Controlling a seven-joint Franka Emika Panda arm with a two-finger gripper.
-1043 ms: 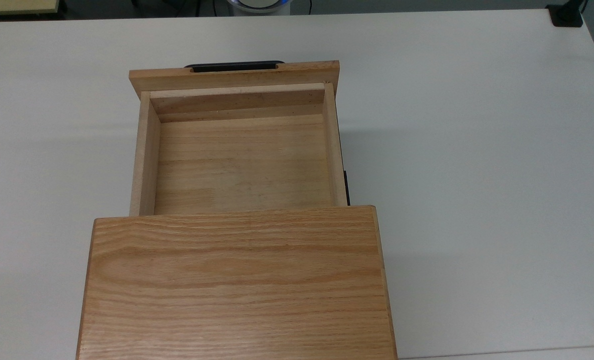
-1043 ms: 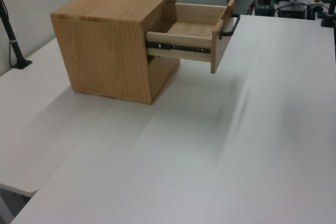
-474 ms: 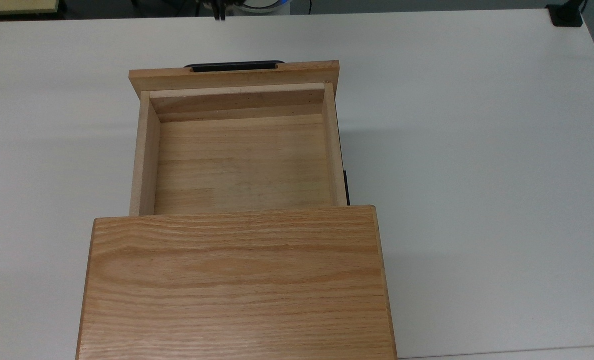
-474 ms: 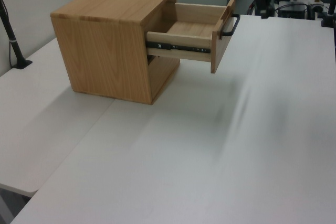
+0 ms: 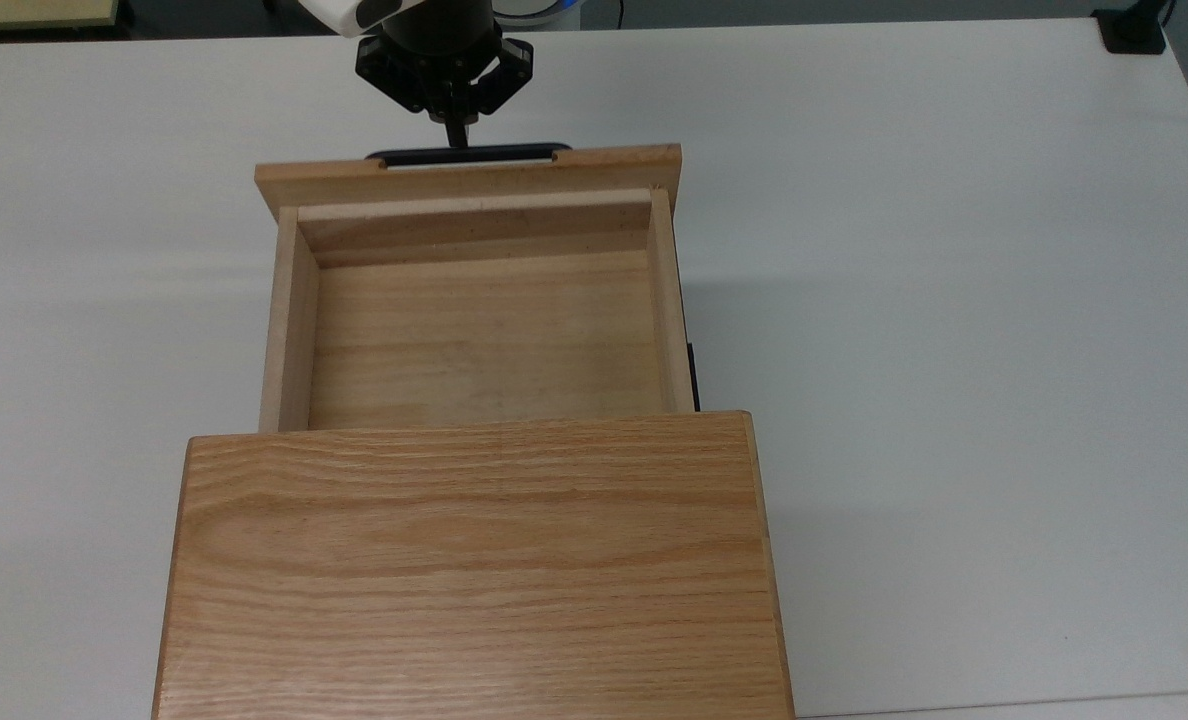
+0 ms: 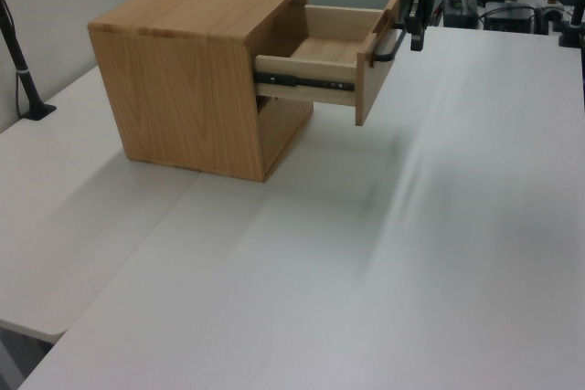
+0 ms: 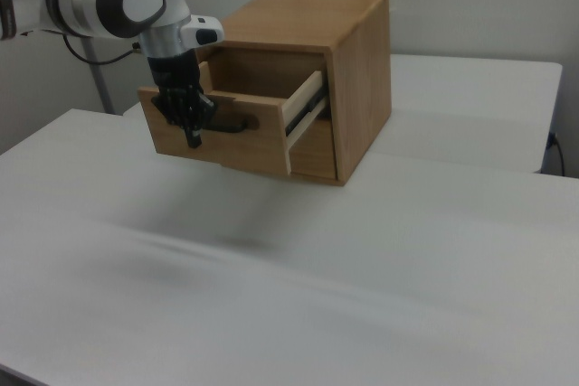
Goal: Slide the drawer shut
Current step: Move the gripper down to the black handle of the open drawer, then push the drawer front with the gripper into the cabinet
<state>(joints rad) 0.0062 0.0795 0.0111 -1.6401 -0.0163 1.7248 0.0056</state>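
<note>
Drawer pulled well out, gripper set against its handle.

The drawer [image 5: 481,320] is seen standing well out of the cabinet [image 5: 469,565], its open tray bare inside, the wider front panel at the far end in the top view and the rest hidden under the cabinet's flat top. In the left view the drawer [image 6: 331,66] is shown hanging above the table [image 6: 384,253] on its black side rail, projecting to the left view's right. The thin black handle [image 5: 468,153] is met at its middle by the gripper [image 5: 457,133], whose dark fingers are drawn together into a single tip. In the right view the gripper [image 7: 193,137] is found pressed at the handle [image 7: 228,124], on the right view's left side of the panel.
</note>
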